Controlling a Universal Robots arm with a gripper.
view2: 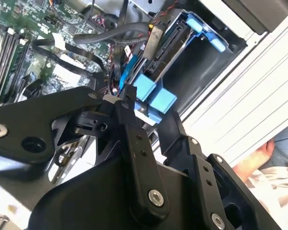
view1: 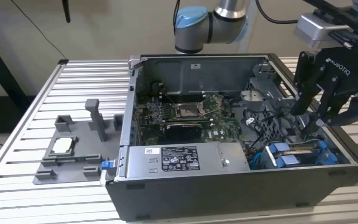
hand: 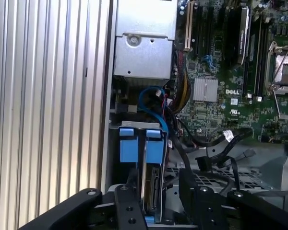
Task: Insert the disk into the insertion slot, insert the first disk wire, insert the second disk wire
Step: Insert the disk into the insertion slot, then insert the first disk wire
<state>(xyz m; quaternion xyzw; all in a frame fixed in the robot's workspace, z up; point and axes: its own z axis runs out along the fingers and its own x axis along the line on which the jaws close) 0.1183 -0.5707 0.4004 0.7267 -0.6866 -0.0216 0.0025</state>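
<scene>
- The disk [hand: 151, 188] stands on edge in the drive bay [view1: 344, 156] at the corner of the open computer case [view1: 229, 198], at the exterior view's right; its blue carrier tabs [hand: 153, 146] point out of the bay's open side, probably so they can be pinched and the drive slid along the guides; it looks seated, or very nearly.
- The gripper [hand: 158, 178] hangs over the bay with its claw released; one finger [hand: 128, 206] is just beside one face of the disk, and the other stands apart from the opposite face, with bare cage metal showing between; straddling the drive like this suits guiding or pressing it rather than carrying it.
- The disk's black connector strip faces the open side of the case and looks bare; judged from that, neither wire is plugged in.
- A black cable with a loose plug [hand: 203, 162] lies on the cage near the bay, close to that connector; a blue cable [hand: 164, 120] loops from beside the power supply [view1: 179, 157] toward the bay.
- The case lies on its side on the slatted table [view1: 86, 84], so the bay opens upward to the arm.
</scene>
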